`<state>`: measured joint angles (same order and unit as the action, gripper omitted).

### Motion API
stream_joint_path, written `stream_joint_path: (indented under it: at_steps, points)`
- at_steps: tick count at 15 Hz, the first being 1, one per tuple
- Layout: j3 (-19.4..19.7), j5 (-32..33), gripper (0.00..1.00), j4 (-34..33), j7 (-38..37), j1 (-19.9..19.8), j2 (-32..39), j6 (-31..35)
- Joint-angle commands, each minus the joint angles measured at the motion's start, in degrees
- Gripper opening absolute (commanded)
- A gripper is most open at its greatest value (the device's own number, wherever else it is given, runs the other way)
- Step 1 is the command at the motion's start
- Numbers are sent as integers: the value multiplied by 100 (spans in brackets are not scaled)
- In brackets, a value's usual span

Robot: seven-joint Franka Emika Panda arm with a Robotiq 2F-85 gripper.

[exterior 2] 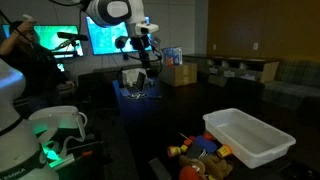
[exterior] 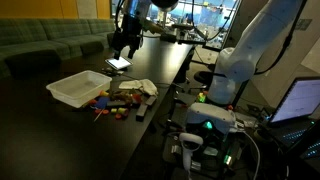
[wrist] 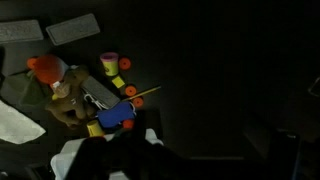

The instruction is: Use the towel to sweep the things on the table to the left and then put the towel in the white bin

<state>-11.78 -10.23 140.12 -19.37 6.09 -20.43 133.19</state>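
Observation:
The pale towel (exterior: 141, 88) lies crumpled on the dark table beside a pile of small colourful toys (exterior: 108, 103). The white bin (exterior: 80, 88) stands right by the pile, and shows with the toys in an exterior view as well (exterior 2: 248, 135). My gripper (exterior: 125, 45) hangs high above the far part of the table, well clear of towel and toys, and looks open and empty; it also shows in an exterior view (exterior 2: 146, 57). The wrist view looks down on the toys (wrist: 105, 95); a pale patch (wrist: 12, 122) at the left edge may be the towel. My fingers are dark shapes at the bottom.
A lit tablet (exterior: 118, 63) lies on the table below my gripper. Cardboard boxes (exterior 2: 180, 73) stand at the table's far end. My base (exterior: 235, 70) and a laptop (exterior: 298, 100) stand beside the table.

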Motion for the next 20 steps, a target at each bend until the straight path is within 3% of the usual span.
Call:
stream_joint_path:
  at_steps: [1,5,9,15,17,20]
  points:
    - [36,19,100,-41,-12,35,0,-13]
    - [139,50,100,-28,91,-42,-2,64]
    - [658,236,100,265,639,-398,49,364]
    - [1785,364,100,691,2287,-1004,1062,2183]
    - [2164,89,100,658,2926,-1068,1698,2889]
    - [2487,-1040,100,391,4124,-1039,2747,3624]
